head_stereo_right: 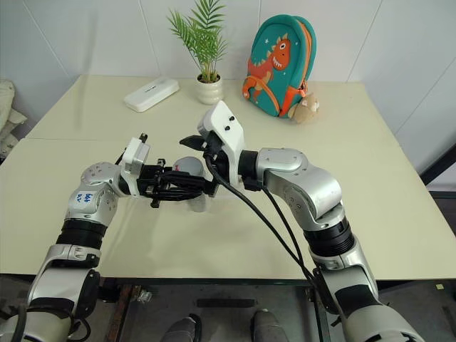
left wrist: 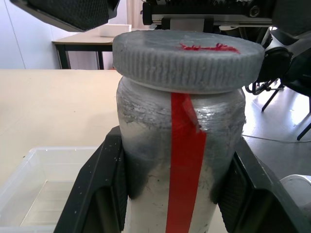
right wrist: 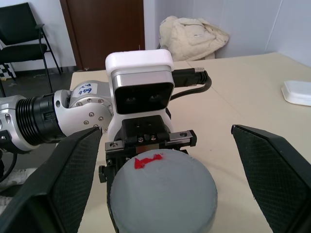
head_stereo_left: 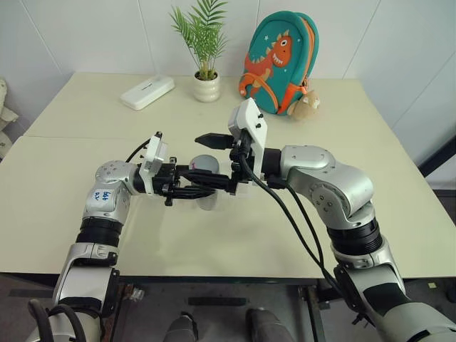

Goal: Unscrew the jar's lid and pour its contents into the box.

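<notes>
Lid is still sitting on the jar, left gripper clamping it above the table, right gripper hanging wide open around the cap, box waiting empty, so unscrewing and pouring are both pending

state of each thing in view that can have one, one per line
jar: upright, clamped in the left end effector, held above the table
lid: on the jar, not yet gripped
left end effector: shut on the jar
right end effector: open, fingers either side of the lid, not touching it
box: on the table, looks empty
backpack: upright against the wall, looks zipped
</notes>
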### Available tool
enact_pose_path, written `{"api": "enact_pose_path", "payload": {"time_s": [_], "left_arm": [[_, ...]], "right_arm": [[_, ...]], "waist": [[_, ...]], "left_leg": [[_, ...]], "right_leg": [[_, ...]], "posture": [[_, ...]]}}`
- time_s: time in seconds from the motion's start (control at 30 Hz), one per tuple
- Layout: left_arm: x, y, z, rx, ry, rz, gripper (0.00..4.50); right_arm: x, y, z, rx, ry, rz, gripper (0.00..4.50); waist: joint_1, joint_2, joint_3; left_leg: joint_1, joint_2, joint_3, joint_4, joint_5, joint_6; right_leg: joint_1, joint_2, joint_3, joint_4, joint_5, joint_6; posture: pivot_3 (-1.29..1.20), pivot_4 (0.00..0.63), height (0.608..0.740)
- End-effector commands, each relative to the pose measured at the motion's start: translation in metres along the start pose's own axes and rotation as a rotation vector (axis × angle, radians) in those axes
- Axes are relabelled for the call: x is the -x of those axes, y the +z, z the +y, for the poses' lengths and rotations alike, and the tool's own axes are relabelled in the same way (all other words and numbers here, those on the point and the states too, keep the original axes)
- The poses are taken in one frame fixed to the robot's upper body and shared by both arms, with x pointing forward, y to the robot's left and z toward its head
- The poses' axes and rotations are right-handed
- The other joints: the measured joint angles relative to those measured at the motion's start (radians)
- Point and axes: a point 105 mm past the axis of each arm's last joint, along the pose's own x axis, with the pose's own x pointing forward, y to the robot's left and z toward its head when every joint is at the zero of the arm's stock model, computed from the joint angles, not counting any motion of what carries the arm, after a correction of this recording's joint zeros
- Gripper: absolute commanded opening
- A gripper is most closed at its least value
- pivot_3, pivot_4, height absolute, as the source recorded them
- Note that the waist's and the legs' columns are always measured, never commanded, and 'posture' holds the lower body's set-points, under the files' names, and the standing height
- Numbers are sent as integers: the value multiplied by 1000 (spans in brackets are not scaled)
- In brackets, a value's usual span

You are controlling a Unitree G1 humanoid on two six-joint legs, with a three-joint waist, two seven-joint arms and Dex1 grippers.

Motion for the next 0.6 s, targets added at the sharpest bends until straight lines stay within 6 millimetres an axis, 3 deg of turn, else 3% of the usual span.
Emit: {"api": "enact_pose_path", "payload": {"time_s": [0.03,0.6], "left_arm": [[-3,12,1,-57,-19,-6,1938],[-3,11,2,-59,-14,-6,1938]], "right_arm": [[3,5,1,45,3,-5,4487],[19,3,-2,71,12,44,4487]], "waist": [[0,0,0],[0,0,0]], "left_leg": [[0,0,0,0,0,0],[0,0,0,0,0,0]], "right_leg": [[0,0,0,0,0,0],[0,0,0,0,0,0]], "posture": [[0,150,740],[0,150,740]]}}
